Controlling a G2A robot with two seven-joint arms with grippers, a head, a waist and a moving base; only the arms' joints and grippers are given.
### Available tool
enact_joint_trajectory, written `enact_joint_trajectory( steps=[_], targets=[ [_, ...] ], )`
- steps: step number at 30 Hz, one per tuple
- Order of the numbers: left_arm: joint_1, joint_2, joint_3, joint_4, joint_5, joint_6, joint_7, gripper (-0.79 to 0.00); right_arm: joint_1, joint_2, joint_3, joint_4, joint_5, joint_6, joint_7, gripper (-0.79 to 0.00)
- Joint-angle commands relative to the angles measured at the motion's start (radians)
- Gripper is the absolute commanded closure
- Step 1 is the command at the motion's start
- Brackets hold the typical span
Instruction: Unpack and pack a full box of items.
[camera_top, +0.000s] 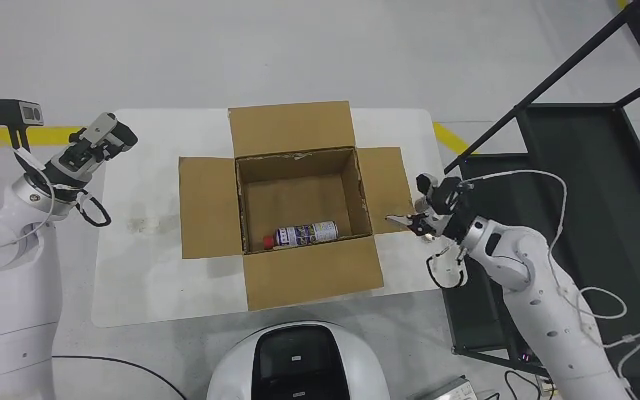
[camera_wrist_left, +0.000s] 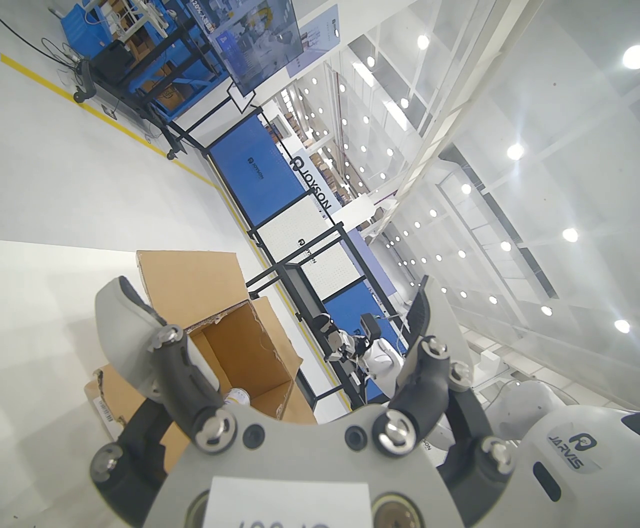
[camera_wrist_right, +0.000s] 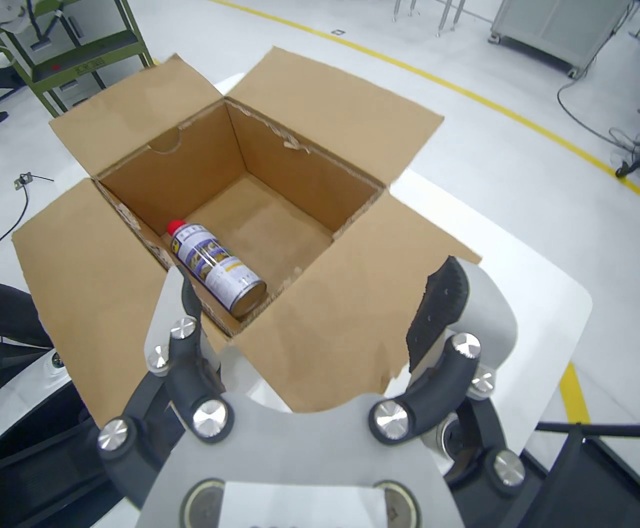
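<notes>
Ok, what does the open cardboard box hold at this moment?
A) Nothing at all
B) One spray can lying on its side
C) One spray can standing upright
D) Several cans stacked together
B: a single red-capped spray can lies on its side on the floor of the box, against one wall, with nothing else inside.

Box (camera_top: 296, 166) mouth open from above, flaps (camera_top: 209, 206) folded out flat at 12, 3, 6 and 9 o'clock. Inside, can (camera_top: 306, 235) lies along the 6 o'clock wall; floor from centre to 12 o'clock is free. Table (camera_top: 140, 262) gives passing room at 9 o'clock; black rack (camera_top: 580, 160) crowds 3 o'clock.
</notes>
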Motion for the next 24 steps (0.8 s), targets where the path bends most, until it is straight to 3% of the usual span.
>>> enact_joint_trajectory(
  steps=[1,3,9,16,24],
  targets=[
    [0.000,0.000,0.000,0.000,0.000,0.000,0.000,-0.785,-0.045,0.002,0.031,0.064,0.117,-0.052,-0.018,-0.785],
    [0.000,0.000,0.000,0.000,0.000,0.000,0.000,-0.785,-0.073,0.005,0.067,0.111,0.177,-0.068,-0.021,-0.785],
    [0.000,0.000,0.000,0.000,0.000,0.000,0.000,-0.785,-0.119,0.004,0.101,0.208,0.048,0.054,-0.054,-0.785],
    [0.000,0.000,0.000,0.000,0.000,0.000,0.000,-0.785,-0.006,-0.017,-0.017,0.354,-0.083,0.203,-0.061,-0.785],
    [0.000,0.000,0.000,0.000,0.000,0.000,0.000,-0.785,0.112,-0.040,-0.112,0.537,-0.113,0.251,-0.070,-0.785]
  ],
)
